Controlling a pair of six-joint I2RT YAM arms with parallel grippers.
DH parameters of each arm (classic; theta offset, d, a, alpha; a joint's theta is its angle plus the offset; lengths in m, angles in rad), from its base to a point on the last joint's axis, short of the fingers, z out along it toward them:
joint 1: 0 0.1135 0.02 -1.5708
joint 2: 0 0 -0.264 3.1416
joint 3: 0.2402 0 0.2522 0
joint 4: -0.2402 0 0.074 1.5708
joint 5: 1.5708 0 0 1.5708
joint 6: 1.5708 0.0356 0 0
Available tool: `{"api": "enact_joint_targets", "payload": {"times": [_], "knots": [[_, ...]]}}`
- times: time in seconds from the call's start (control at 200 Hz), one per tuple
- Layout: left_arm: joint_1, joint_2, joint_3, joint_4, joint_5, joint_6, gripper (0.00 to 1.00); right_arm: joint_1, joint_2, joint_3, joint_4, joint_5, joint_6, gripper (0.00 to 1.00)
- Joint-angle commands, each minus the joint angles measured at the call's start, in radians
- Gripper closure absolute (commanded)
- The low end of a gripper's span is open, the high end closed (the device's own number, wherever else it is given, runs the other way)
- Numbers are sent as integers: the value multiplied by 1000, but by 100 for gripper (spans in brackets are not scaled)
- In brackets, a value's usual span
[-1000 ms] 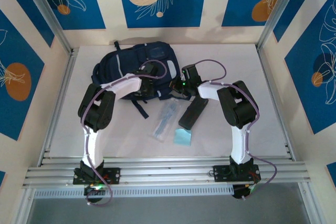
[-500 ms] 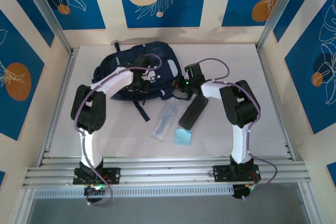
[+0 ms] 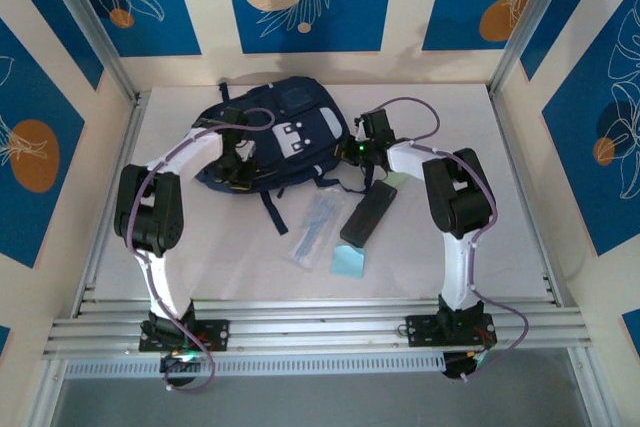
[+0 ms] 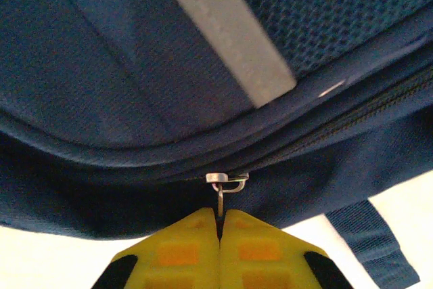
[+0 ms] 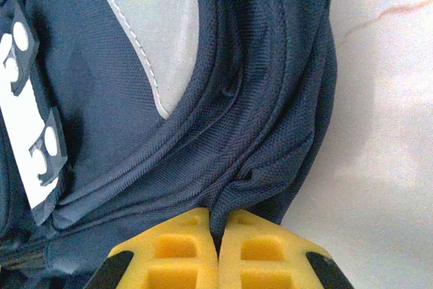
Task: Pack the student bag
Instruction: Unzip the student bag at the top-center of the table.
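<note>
The student bag (image 3: 285, 132), dark navy with a light grey front patch, lies flat at the back middle of the table. My left gripper (image 3: 238, 169) is at its left edge. It is shut on the metal zipper pull (image 4: 224, 191), whose slider sits on the zip line of the navy bag (image 4: 135, 86). My right gripper (image 3: 362, 152) is at the bag's right edge, shut on a pinched fold of the bag fabric (image 5: 254, 181) beside the grey patch (image 5: 155, 25).
In front of the bag lie a clear plastic sleeve (image 3: 316, 227), a black flat case (image 3: 367, 213) and a small light blue pad (image 3: 347, 262). A navy strap (image 3: 272, 210) trails from the bag toward them. Aluminium frame posts flank the white table (image 3: 480, 197).
My left arm has swung left and back along the bag's edge to its left side. The bag has shifted and flattened. My right gripper moved slightly back, still on the bag's right edge.
</note>
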Motion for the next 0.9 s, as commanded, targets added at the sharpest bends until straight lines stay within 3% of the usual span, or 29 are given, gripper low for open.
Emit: {"api": "enact_joint_targets", "payload": {"times": [0.0, 0.1, 0.13, 0.255, 0.305, 0.41, 0.48, 0.645, 0.895], "knots": [[22, -45, -50, -98, 14, 15, 100, -76, 56, 103, -40, 74, -49, 100], [-14, -96, -80, -58, 147, -34, 100, -101, 104, 219, -98, 40, -39, 97], [-30, -111, -81, -45, 188, -49, 100, -104, 111, 247, -119, 26, -34, 90], [-95, -144, -37, 18, 310, -105, 100, -103, 59, 251, -154, -41, -24, 46], [-116, -137, 3, 28, 341, -117, 100, -100, 16, 224, -172, -77, -5, 36], [-147, -107, 95, 47, 387, -142, 100, -91, -93, 104, -142, -190, 80, 31], [-159, -89, 151, 62, 410, -154, 100, -86, -166, 0, -70, -254, 163, 22], [-174, -69, 224, 93, 436, -172, 100, -47, -255, -158, 53, -371, 324, 22], [-201, -73, 180, 138, 457, -192, 100, 69, -209, -245, 254, -340, 510, 23]]}}
